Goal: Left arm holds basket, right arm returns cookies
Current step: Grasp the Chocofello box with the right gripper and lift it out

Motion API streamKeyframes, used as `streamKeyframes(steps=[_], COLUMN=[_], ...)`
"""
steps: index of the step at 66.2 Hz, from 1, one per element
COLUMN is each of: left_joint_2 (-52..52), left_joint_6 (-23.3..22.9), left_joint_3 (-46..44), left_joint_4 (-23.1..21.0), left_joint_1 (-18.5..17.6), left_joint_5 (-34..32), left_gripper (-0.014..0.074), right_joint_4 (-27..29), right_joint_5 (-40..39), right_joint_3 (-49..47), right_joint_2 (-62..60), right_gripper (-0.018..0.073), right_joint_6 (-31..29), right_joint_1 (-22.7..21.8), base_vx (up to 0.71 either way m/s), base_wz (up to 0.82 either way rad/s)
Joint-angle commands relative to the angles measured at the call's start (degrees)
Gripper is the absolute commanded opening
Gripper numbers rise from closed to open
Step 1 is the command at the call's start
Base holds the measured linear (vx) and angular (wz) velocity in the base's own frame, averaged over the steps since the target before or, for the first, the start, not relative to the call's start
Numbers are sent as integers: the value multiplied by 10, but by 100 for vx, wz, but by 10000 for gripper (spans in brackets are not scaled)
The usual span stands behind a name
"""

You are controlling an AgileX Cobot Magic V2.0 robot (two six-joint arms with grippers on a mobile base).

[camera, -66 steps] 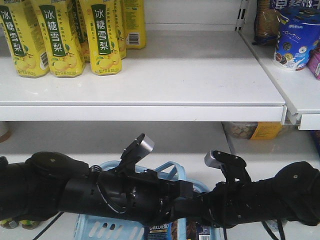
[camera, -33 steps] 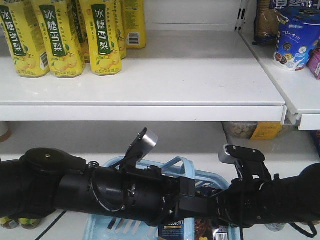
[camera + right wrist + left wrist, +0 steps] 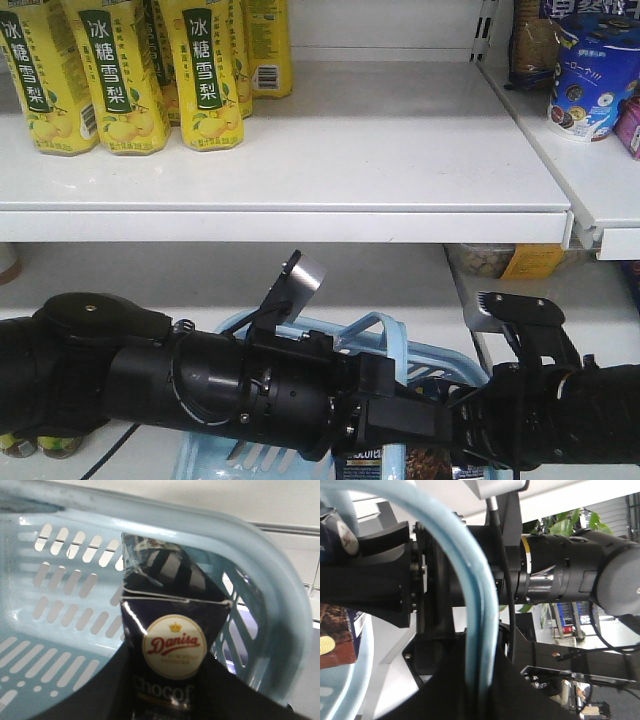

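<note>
The left arm (image 3: 230, 390) lies across the bottom of the front view, its silver tip (image 3: 301, 274) turned upward. The left gripper (image 3: 480, 680) is shut on the looped handle (image 3: 482, 610) of the light blue basket (image 3: 215, 462), which hangs below it. The right arm (image 3: 560, 425) reaches in from the right. Its gripper (image 3: 167, 682) is shut on the cookies (image 3: 167, 625), a dark carton with a red-and-white oval logo, standing upright inside the basket (image 3: 60, 590). From the front only a strip of the cookies (image 3: 425, 466) shows behind the arms.
A white shelf (image 3: 380, 150) spans the view above the arms, with yellow drink bottles (image 3: 120, 70) at its left. A round blue tub (image 3: 590, 85) stands on the adjoining shelf at the right. A yellow package (image 3: 530, 262) sits under that shelf.
Both arms and the basket have shifted to the right, and the basket handle has risen slightly. The right arm's grey-tipped part has slid further right. Both grips are unchanged.
</note>
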Motion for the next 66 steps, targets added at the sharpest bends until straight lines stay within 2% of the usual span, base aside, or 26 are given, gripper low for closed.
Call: streamKeyframes(steps=[1,10,20,43,51,66], left_joint_2=[-6,-6,-6,-6,-6,-6], left_joint_6=[-1,-1,-1,-1,-1,-1], left_joint_3=[-4,-4,-4,-4,-4,-4], left_joint_4=[14,14,14,14,13,13], left_joint_1=[6,6,6,6,6,6], left_joint_5=[-82,-82,-82,-83,-82,-82], left_gripper=[-6,-6,-6,-6,-6,-6], right_joint_4=[39,36,5,-6,-21,-109], right_joint_5=[4,19,46,63,89,130], right_joint_3=[-25,-25,-25,-25,-25,-25], right_joint_2=[-46,-71,-94,-170,-194,-272], right_gripper=[151,151,151,151,151,152], right_joint_6=[-3,-1,-1,10,32,120], right_joint_1=[-2,-2,-2,-2,-2,-2], base_vx=[0,0,0,0,0,0], base_wz=[0,0,0,0,0,0])
